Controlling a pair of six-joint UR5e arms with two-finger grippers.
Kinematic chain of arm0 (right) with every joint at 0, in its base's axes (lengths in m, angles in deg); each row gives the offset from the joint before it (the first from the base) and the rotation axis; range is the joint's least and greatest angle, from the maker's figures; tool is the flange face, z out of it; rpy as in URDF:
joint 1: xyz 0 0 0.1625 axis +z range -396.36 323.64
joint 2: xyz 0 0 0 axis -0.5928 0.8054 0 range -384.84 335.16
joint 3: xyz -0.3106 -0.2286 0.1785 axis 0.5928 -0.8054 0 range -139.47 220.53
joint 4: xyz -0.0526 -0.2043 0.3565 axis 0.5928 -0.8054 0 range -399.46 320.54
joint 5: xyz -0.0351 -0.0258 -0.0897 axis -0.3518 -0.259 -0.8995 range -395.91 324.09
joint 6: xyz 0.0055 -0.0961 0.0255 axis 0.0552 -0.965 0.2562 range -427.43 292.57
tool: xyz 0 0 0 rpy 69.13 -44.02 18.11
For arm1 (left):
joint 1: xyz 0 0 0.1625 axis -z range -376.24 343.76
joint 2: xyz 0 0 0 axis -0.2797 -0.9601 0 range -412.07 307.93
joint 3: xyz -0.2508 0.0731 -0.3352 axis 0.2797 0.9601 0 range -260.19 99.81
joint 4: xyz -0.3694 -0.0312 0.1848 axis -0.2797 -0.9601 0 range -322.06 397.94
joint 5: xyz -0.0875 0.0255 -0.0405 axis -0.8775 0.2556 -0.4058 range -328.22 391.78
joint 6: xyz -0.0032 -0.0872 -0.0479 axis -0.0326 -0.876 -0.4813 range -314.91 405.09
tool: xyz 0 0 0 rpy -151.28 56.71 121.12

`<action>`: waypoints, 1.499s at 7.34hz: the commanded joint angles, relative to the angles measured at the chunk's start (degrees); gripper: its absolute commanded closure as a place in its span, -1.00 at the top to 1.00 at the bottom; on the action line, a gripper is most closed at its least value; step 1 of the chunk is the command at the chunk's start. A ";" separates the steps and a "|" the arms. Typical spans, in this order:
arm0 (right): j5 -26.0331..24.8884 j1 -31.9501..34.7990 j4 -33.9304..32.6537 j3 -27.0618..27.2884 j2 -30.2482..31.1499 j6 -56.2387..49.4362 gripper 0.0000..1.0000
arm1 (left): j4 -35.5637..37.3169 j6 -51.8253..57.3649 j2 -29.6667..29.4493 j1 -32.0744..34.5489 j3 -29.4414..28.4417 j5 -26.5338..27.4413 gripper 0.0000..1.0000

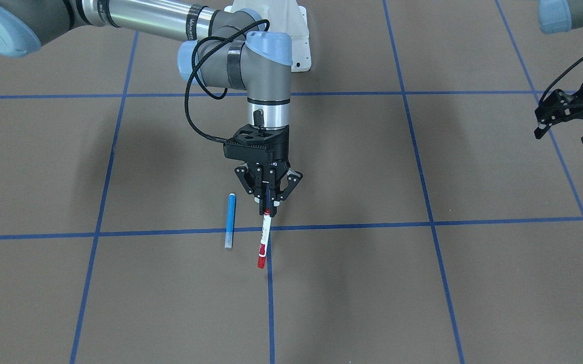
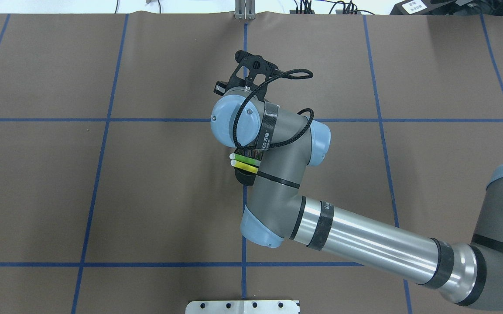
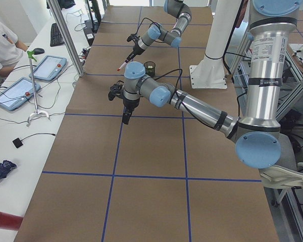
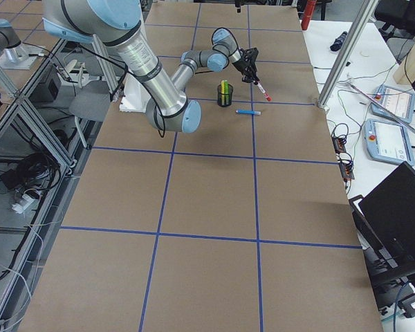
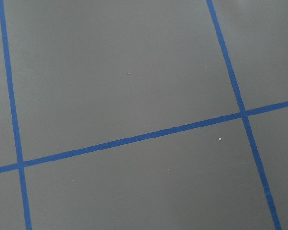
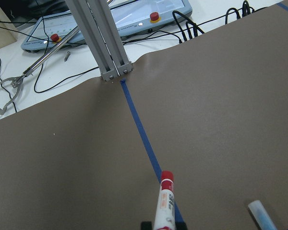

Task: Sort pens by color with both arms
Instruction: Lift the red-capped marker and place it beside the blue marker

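1. Right hand, black with two linked fingers, is narrowed onto the upper end of the white-barrelled pen. The pen is slim and round, with a red cap at its lower tip and print along the barrel. It hangs slanted out of the grip above the table.
2. Left hand has its fingers spread wide and holds nothing. It is well apart from the pens.
3. Blue pen, a straight stick with a pale end, lies flat on the table just beside the held pen, not touching it.
4. Green pen and yellow pen, both pale-tipped, stand together in a black mesh cup.
5. Table surface is matte brown, gridded with blue tape lines.
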 commanded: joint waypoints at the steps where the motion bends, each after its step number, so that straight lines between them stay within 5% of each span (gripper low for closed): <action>1: -1.53 -0.85 0.43 -0.08 0.32 0.01 -1.00 | 0.00 -0.09 -0.03 -0.06 0.00 0.00 0.99; 5: -1.62 -1.11 2.10 0.01 1.81 -0.43 -1.00 | 0.00 -0.09 -0.12 -0.07 -0.09 0.00 0.99; 9: -1.53 -1.11 2.62 1.14 3.04 -0.61 -0.03 | 0.00 -0.09 -0.21 -0.07 -0.09 0.00 0.99; 11: -1.36 -1.11 2.54 4.55 5.23 -0.96 0.19 | 0.00 -0.26 -0.29 -0.07 -0.09 0.00 0.99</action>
